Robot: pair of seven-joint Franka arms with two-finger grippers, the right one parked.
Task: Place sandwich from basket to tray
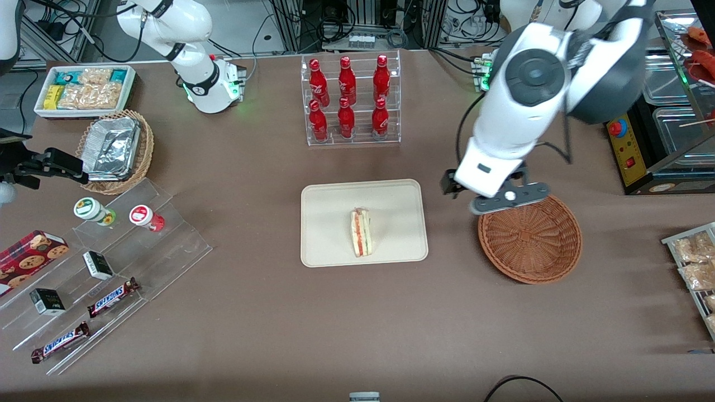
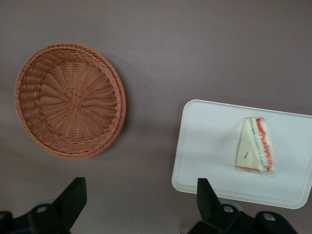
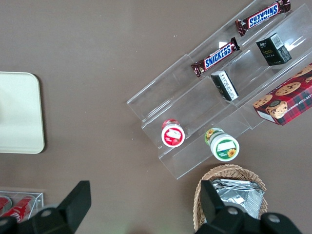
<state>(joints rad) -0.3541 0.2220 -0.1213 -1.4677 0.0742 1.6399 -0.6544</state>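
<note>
The sandwich [image 1: 361,231] [image 2: 256,145], a clear-wrapped wedge showing red and green filling, lies on the cream tray [image 1: 329,223] [image 2: 204,146] near its middle. The round reddish-brown basket [image 1: 530,240] [image 2: 70,100] stands beside the tray, toward the working arm's end, with nothing in it. My gripper [image 1: 494,204] [image 2: 140,204] hangs high above the table, over the basket's rim on the tray's side. It is open wide, and only bare tablecloth shows between its fingers [image 2: 73,200].
A clear rack of red bottles [image 1: 350,100] stands farther from the front camera than the tray. Toward the parked arm's end are a stepped acrylic shelf [image 1: 111,262] with snacks, a tan basket of foil containers [image 1: 114,148] and a white snack bin [image 1: 84,89]. A snack rack [image 1: 695,262] sits at the working arm's end.
</note>
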